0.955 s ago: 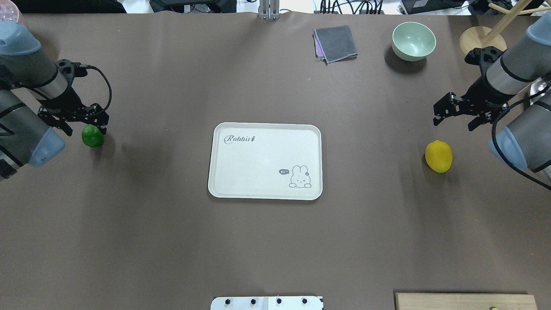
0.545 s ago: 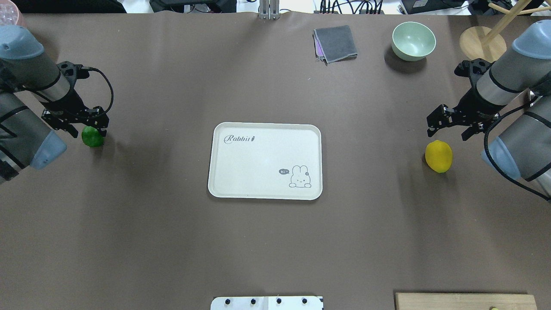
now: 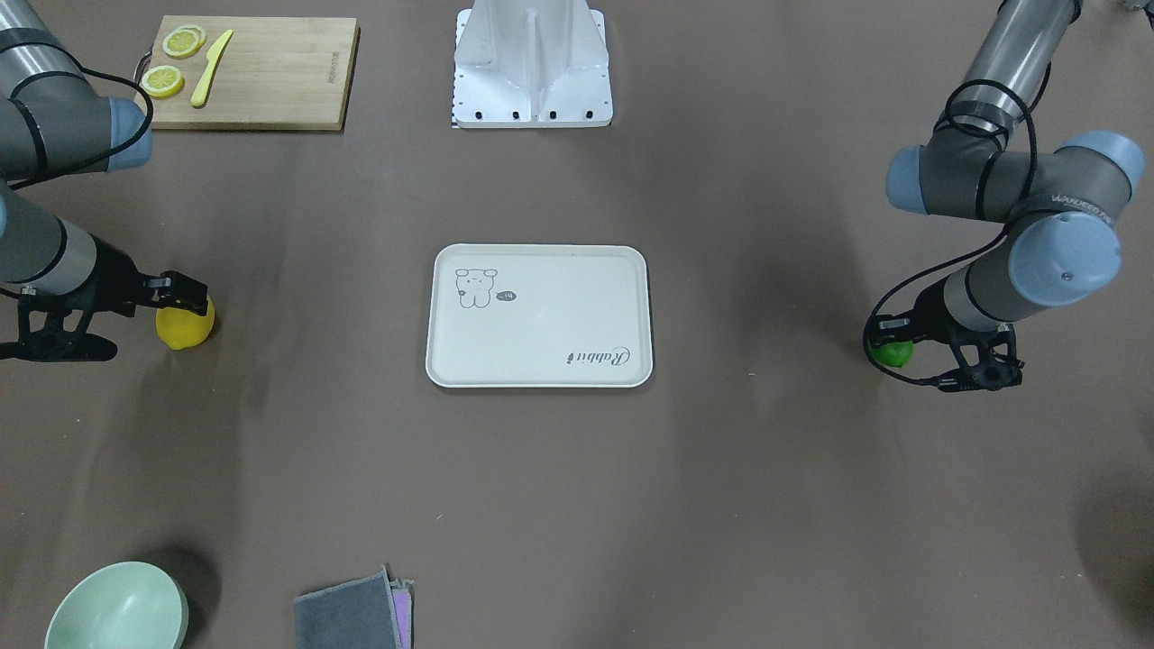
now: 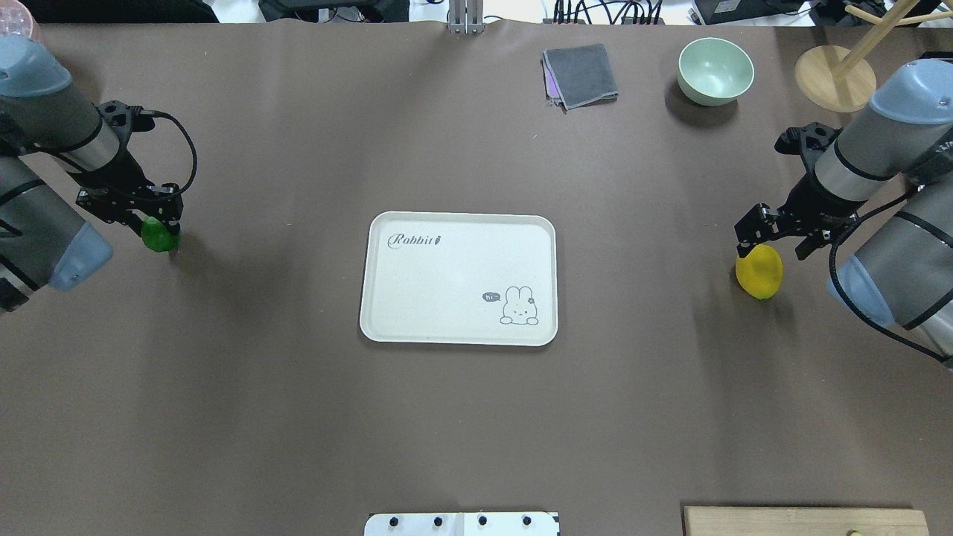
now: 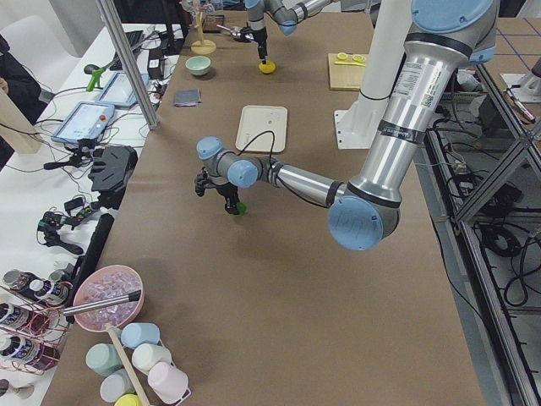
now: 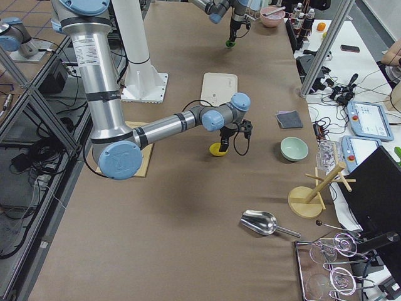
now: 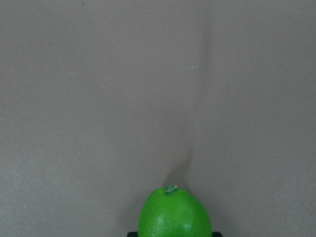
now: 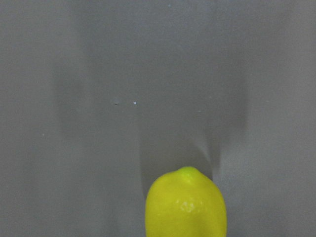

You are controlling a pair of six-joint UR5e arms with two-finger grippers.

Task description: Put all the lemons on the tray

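Note:
The cream tray (image 4: 458, 279) with the "Rabbit" script lies bare at the table's middle (image 3: 539, 315). The green lemon (image 4: 161, 237) sits on the table at the left. My left gripper (image 4: 156, 223) is down over it, with the jaws against its sides. The left wrist view shows the green lemon (image 7: 175, 213) at the bottom edge between dark finger tips. The yellow lemon (image 4: 759, 272) sits at the right. My right gripper (image 4: 776, 240) is open just over its far end. The yellow lemon also shows in the right wrist view (image 8: 185, 203) with no fingers in sight.
A mint bowl (image 4: 715, 70), a folded grey cloth (image 4: 580, 76) and a wooden stand base (image 4: 834, 68) sit at the far edge. A wooden cutting board (image 3: 248, 72) holds lemon slices and a yellow knife near the robot base (image 3: 532, 68).
The right gripper has moved down and toward the yellow lemon until it overlaps its far end. The left gripper has stayed over the green lemon and its jaws have narrowed.

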